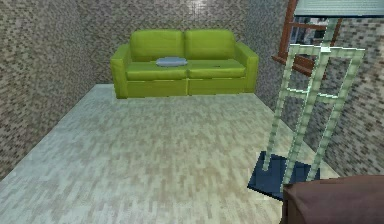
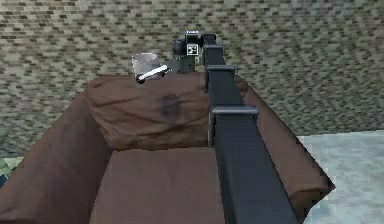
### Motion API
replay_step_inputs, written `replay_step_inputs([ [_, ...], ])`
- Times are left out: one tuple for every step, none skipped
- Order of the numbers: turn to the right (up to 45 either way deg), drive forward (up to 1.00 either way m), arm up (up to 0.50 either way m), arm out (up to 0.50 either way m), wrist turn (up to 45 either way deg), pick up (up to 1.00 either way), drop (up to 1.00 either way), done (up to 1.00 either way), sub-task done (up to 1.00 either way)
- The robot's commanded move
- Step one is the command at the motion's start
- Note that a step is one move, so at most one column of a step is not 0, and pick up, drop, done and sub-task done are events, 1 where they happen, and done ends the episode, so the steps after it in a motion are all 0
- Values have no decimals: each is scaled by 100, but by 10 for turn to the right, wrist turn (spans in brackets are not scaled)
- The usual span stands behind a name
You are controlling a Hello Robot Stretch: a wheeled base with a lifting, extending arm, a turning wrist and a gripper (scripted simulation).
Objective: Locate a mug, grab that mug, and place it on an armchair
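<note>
arm side view: brown armchair [image 2: 130, 170] before brick wall [image 2: 60, 40], pale floor [image 2: 350, 160] beside

- The arm [image 2: 236, 140], a dark square bar, reaches far out from the arm side view's bottom edge.
- Two white marker squares [image 2: 193, 46] stand at its far end.
- The gripper [image 2: 172, 58] sits left of them; whether it holds anything cannot be told.
</note>
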Motion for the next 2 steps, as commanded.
replay_step_inputs([
  [0, 0, 0, 0, 330, 0, 0, 0, 0],
  [0, 0, -34, 0, 0, 0, 0, 0, 0],
])
